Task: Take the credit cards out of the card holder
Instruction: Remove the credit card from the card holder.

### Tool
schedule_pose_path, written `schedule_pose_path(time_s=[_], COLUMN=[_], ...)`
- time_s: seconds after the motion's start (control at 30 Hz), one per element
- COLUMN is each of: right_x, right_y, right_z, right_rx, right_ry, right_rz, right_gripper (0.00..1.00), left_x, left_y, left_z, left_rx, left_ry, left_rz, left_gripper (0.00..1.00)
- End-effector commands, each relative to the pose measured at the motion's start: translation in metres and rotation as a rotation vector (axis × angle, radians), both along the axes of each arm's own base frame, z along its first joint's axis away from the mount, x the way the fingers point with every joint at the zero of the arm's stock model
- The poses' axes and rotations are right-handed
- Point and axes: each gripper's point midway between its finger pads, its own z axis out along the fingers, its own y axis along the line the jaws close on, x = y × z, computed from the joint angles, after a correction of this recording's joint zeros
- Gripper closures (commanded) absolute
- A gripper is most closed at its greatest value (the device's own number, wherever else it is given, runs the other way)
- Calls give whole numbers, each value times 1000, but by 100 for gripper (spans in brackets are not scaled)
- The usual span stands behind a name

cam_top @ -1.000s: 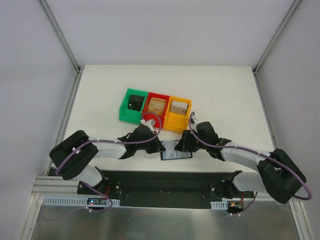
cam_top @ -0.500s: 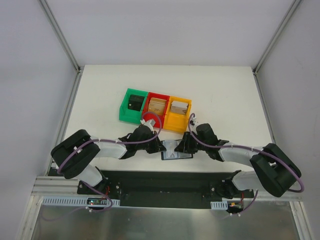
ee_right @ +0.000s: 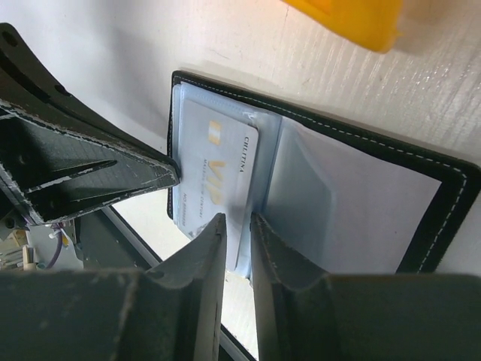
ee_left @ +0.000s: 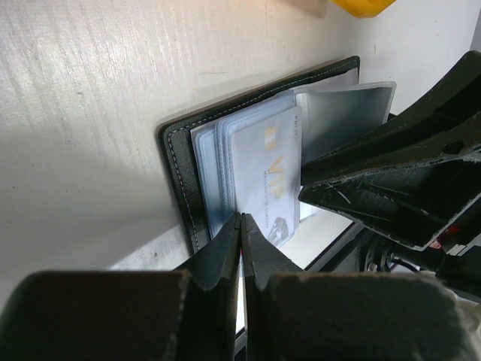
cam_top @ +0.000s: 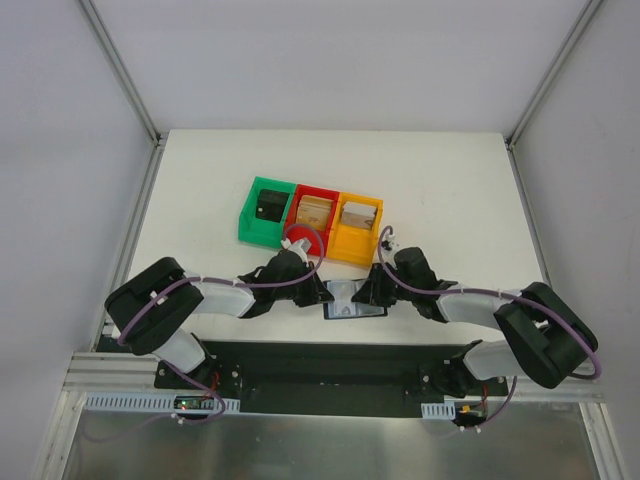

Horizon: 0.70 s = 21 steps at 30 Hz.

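The black card holder (cam_top: 352, 301) lies open near the table's front edge, between both grippers. Its clear sleeves hold a pale credit card with gold "VIP" lettering (ee_left: 264, 177) (ee_right: 214, 169). My left gripper (cam_top: 322, 293) (ee_left: 241, 218) is shut, and its tips rest at the lower edge of the sleeve stack on the holder's left half (ee_left: 176, 162). My right gripper (cam_top: 368, 293) (ee_right: 237, 219) reaches in from the right. Its jaws stand a narrow gap apart, straddling the near edge of the card and its sleeve. The holder's right half (ee_right: 451, 203) shows an empty clear pocket.
Just behind the holder stands a row of three bins: green (cam_top: 262, 210) with a black block, red (cam_top: 312, 213) and yellow (cam_top: 357, 225) with pale contents. My left arm's purple cable loops over the front of the red bin. The black base plate (cam_top: 330, 360) lies just past the table's edge.
My right gripper's jaws have narrowed round the card's edge, and that arm has shifted a little toward the holder. The left gripper has stayed shut and still.
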Motion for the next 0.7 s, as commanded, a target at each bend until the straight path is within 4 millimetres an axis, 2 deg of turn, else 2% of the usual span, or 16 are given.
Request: schedule_pose_path(time_s=[0.0,0.4,0.67], right_x=[3,2,2], right_y=[1,2,-2], right_z=[2,2,4], right_rx=[26,44,52], right_ry=[-12,-11,-15], right_rz=[-1,4,-1], right_gripper=[80,100,100], left_x=[-9,-11,-10], left_y=[15,18,23], left_z=[-25,-34,-37], left_rx=[94,116,138], left_ry=[41,63,67], left_rz=[19,27,46], left_gripper=[100,100,100])
